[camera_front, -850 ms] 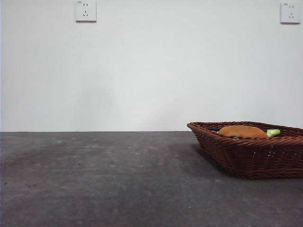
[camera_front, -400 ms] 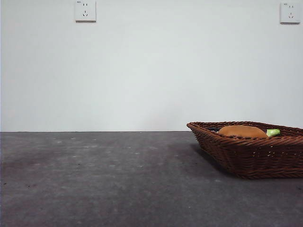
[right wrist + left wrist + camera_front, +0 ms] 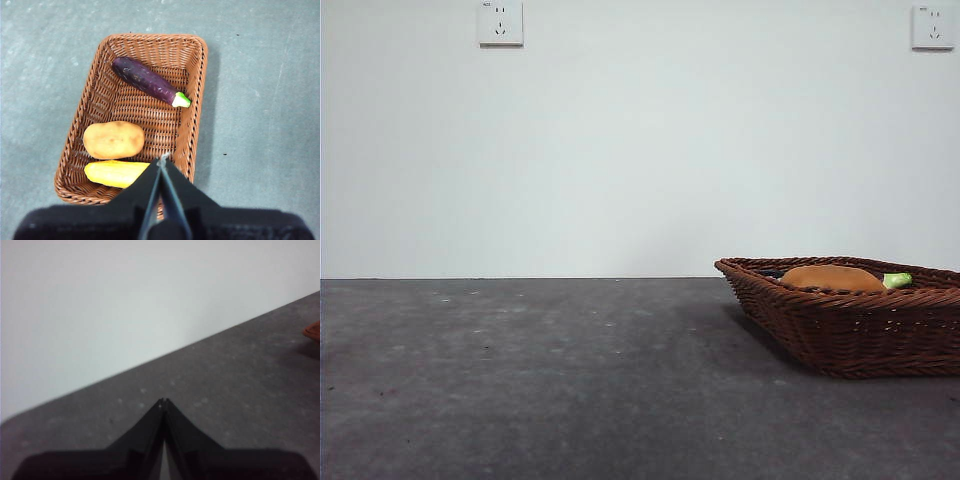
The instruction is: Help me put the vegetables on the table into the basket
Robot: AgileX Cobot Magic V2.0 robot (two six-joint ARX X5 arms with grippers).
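The reddish-brown wicker basket (image 3: 195, 65) (image 3: 860, 335) sits on the dark grey table (image 3: 540, 380) at the right. Inside it lie the purple eggplant (image 3: 147, 81) with its green tip (image 3: 897, 281), the orange-brown tuber (image 3: 113, 140) (image 3: 832, 278) and the yellow squash (image 3: 117, 173). My right gripper (image 3: 163, 159) hangs well above the basket's near end, shut and empty. My left gripper (image 3: 163, 401) is shut too, empty, held over bare table with only a corner of the basket (image 3: 313, 331) in its view.
A white wall rises behind the table's far edge, with two sockets (image 3: 501, 22) (image 3: 932, 26) high up. Neither arm shows in the front view.
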